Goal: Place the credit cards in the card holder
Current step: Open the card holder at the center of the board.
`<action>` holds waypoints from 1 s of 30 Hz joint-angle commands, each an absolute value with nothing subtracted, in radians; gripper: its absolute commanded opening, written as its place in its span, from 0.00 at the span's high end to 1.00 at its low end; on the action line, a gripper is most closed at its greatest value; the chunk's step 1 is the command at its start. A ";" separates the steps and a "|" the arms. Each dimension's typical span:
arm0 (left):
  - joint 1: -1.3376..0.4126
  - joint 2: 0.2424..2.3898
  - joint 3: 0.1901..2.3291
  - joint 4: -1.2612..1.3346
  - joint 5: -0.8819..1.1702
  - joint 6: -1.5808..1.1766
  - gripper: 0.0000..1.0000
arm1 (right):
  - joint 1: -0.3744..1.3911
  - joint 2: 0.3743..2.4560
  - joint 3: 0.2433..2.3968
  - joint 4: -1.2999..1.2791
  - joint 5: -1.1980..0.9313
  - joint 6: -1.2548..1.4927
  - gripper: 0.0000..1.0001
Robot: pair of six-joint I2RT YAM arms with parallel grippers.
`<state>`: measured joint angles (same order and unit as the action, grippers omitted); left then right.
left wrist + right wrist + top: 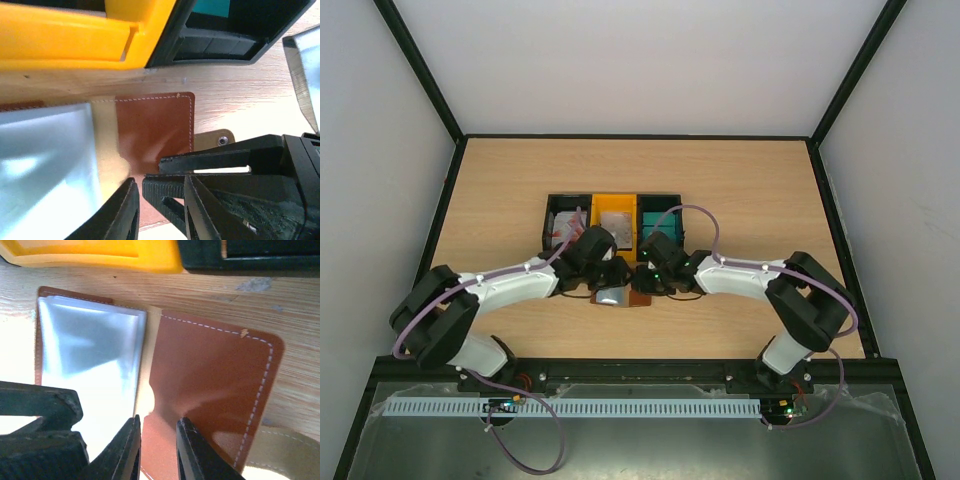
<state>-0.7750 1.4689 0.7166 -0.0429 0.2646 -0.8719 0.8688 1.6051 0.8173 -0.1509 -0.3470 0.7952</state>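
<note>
The brown card holder (215,385) lies open on the table in front of the bins, also seen from above as the card holder (638,299). Clear plastic sleeves lie on its left half, the same sleeves (45,165) in the left wrist view. My right gripper (156,422) hovers over the holder's right panel near the fold, jaws a little apart with nothing gripped. My left gripper (159,182) stands at the holder's near edge, jaws slightly apart, one of the right gripper's fingers (165,192) lying across the gap. White cards with red marks (563,228) and a teal card (652,212) sit in the bins.
Three bins stand in a row just behind the holder: black (552,215), yellow (615,213) and black (670,203). The holder's tan snap tab (220,139) sticks out to the right. Both grippers crowd the same small spot, almost touching.
</note>
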 commanded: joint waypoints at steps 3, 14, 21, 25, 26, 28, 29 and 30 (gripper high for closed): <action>-0.774 1.425 0.737 -0.219 0.123 -0.859 0.67 | 0.893 1.641 0.868 -0.148 -0.341 0.796 0.76; -0.724 1.379 0.682 -0.213 0.104 -0.868 0.56 | 0.919 1.703 0.902 -0.164 -0.310 0.782 0.63; -0.713 1.399 0.662 -0.180 0.134 -0.861 0.56 | 0.919 1.713 0.898 -0.164 -0.304 0.780 0.62; -0.712 1.404 0.660 -0.169 0.151 -0.856 0.58 | 0.919 1.715 0.897 -0.166 -0.302 0.781 0.62; -0.712 1.401 0.660 -0.164 0.156 -0.855 0.59 | 0.919 1.714 0.897 -0.166 -0.301 0.782 0.62; -0.711 1.394 0.660 -0.155 0.168 -0.852 0.64 | 0.919 1.715 0.897 -0.166 -0.300 0.783 0.62; -0.710 1.391 0.658 -0.149 0.173 -0.851 0.66 | 0.919 1.713 0.896 -0.166 -0.300 0.784 0.62; -0.710 1.388 0.659 -0.146 0.178 -0.850 0.68 | 0.919 1.713 0.897 -0.166 -0.300 0.784 0.62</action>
